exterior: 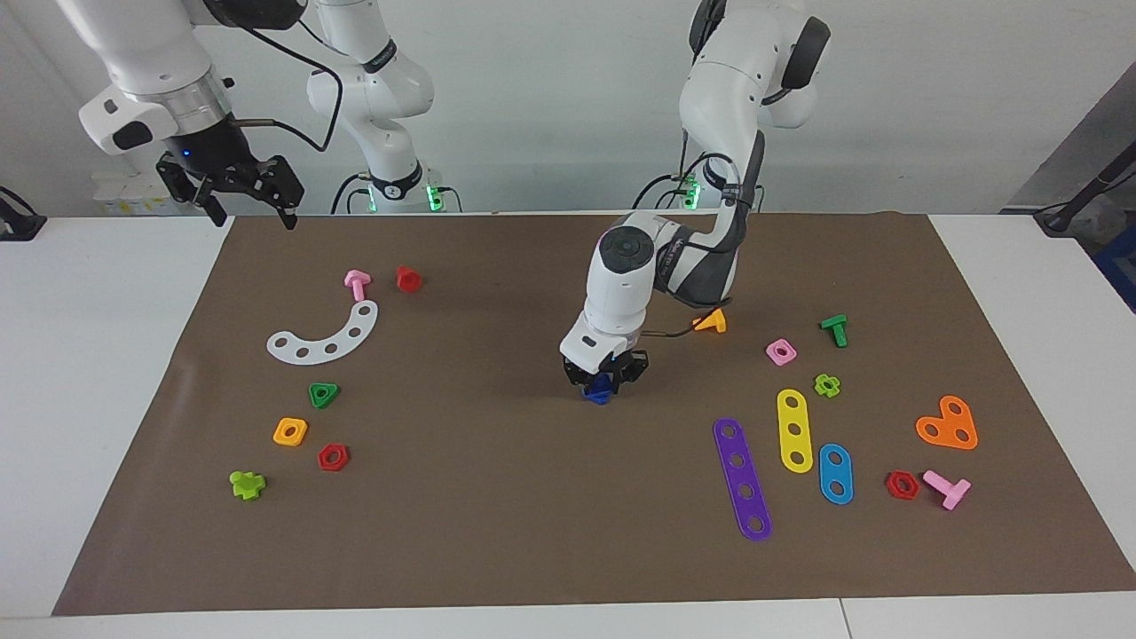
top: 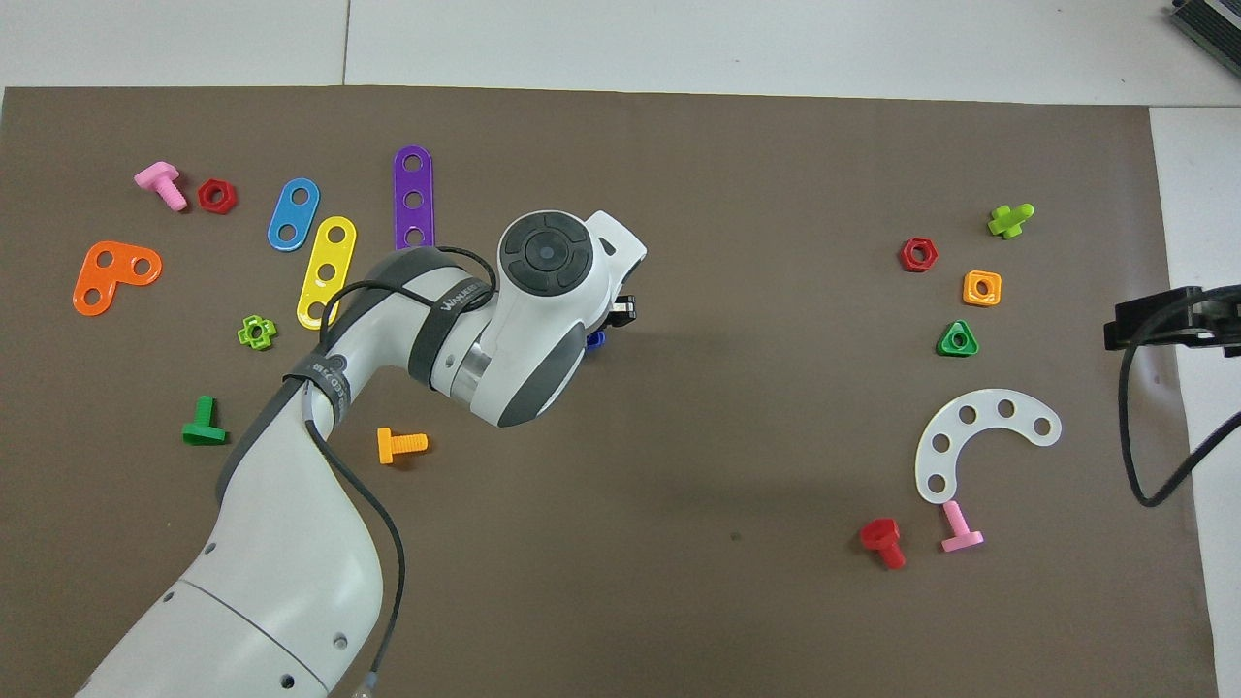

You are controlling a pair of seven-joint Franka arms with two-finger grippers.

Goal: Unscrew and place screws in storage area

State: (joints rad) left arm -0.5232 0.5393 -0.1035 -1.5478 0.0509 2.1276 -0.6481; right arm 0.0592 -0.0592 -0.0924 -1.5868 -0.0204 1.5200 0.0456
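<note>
At the desk's (exterior: pixel 133 532) right-arm end, the right gripper (exterior: pixel 248 197) waits aloft, fingers spread; at the desk's middle the left gripper (exterior: pixel 605 377) points straight down, fingers clasping the blue screw (exterior: pixel 601 390) directly beneath.

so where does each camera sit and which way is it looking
Facing view: high across the table, looking back at both robots; both arms show in part, the left gripper down on the blue bolt at mid-mat, the right gripper waiting raised at the mat's edge.
Overhead view: high above the robots' end, looking forward and steeply down; the left arm fills the bottom, and only the right gripper's tip shows at the edge.
Shared: brown mat, blue bolt, white curved strip.
</note>
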